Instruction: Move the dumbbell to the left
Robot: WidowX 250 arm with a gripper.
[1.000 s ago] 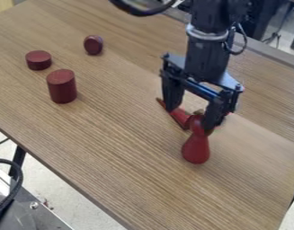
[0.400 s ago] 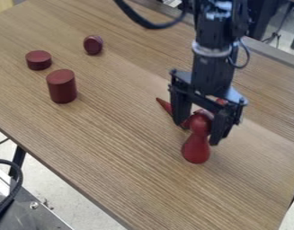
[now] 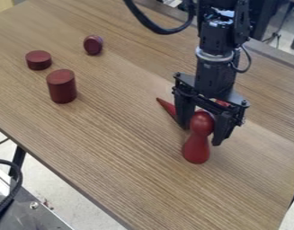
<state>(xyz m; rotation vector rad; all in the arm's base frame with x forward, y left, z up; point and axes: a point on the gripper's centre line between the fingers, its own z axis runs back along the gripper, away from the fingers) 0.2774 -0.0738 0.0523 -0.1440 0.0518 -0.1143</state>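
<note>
Black two-finger gripper is gaping open beside red round-headed dumbbell, partly hiding pointed red piece.

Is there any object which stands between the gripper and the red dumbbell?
No, nothing visible: the gripper has its open fingers on either side of the red dumbbell. The red pointed piece lies behind, not between.
</note>
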